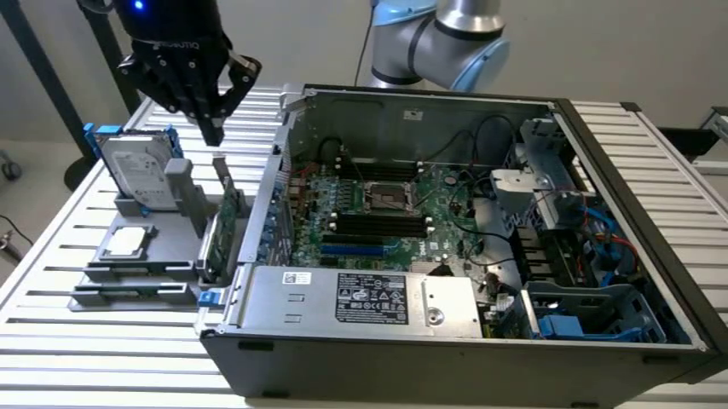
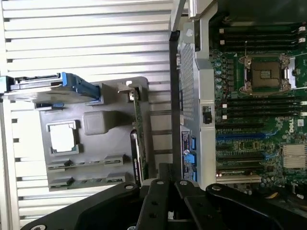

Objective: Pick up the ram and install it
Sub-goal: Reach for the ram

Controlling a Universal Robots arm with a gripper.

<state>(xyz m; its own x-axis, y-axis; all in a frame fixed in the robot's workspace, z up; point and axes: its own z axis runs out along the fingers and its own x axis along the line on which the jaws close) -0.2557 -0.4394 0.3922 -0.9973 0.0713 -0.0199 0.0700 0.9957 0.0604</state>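
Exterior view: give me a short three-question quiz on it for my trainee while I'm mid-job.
1. In the exterior view, on which side of the computer case does the gray holder sit?
2. True or false: the gripper is gripping the ram stick.
3. Where is the hard drive? A) inside the case B) upright on the holder C) flat on the table

Key:
1. Left.
2. False: it hangs shut and empty above the holder, where the stick stands.
3. B.
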